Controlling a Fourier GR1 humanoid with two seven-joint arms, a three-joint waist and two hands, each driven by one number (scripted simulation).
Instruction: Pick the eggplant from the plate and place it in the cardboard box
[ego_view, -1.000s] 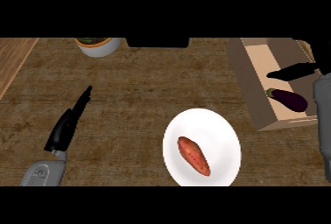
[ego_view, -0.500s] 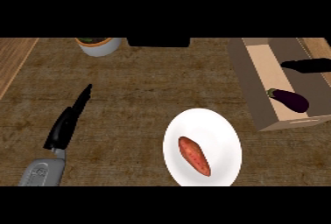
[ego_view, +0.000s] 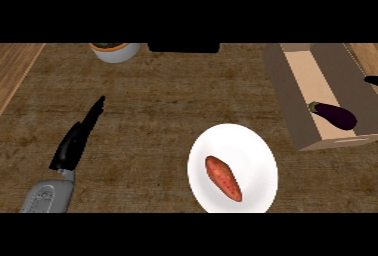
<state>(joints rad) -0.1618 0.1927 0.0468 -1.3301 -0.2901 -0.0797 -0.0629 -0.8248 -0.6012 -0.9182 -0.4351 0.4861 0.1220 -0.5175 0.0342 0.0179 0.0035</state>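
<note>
Lying on the floor of the cardboard box (ego_view: 289, 95), close to its near wall, the eggplant (ego_view: 334, 115) is off the white plate (ego_view: 251, 150), so the placing looks done to me. The plate, just beside the box on the wooden counter (ego_view: 170, 105), carries only a sweet potato (ego_view: 223, 178), no part of this job. The left hand (ego_view: 74, 142) rests at the lower left, fingers straight and together, holding nothing, likely parked out of the way. Only a dark tip of the right hand (ego_view: 371, 79) shows at the right edge by the box; whether it is open or closed I cannot tell.
</note>
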